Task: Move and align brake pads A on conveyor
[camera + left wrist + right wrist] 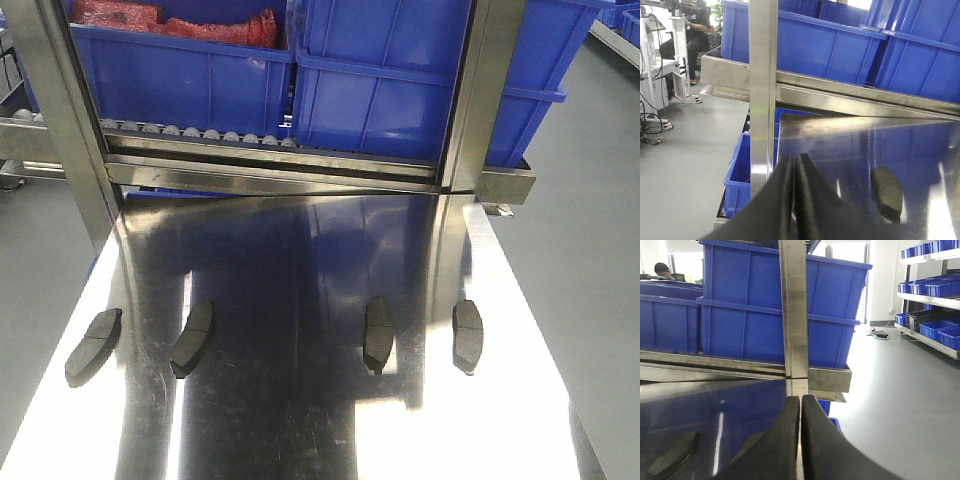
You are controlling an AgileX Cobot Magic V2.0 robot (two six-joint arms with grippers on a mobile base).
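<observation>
Several dark grey brake pads lie in a loose row on the shiny steel tabletop (300, 420): the outer ones sit at far left (93, 345) and far right (467, 335), with two between them (193, 338) (378, 333). The conveyor is behind the table. My left gripper (794, 159) is shut and empty, hovering near the table's left edge; one brake pad (887, 192) lies to its right. My right gripper (801, 399) is also shut on nothing, near the right edge. A brake pad (672, 455) lies to its left, and another (757, 442) is partly hidden behind the finger. Neither gripper shows in the front view.
Two upright steel posts (60, 110) (480, 90) rise at the table's far corners. Behind them, blue bins (380, 80) stand on a roller rack (200, 133). Another blue bin (737, 175) sits low beside the table's left edge. Grey floor (900, 390) lies on the right.
</observation>
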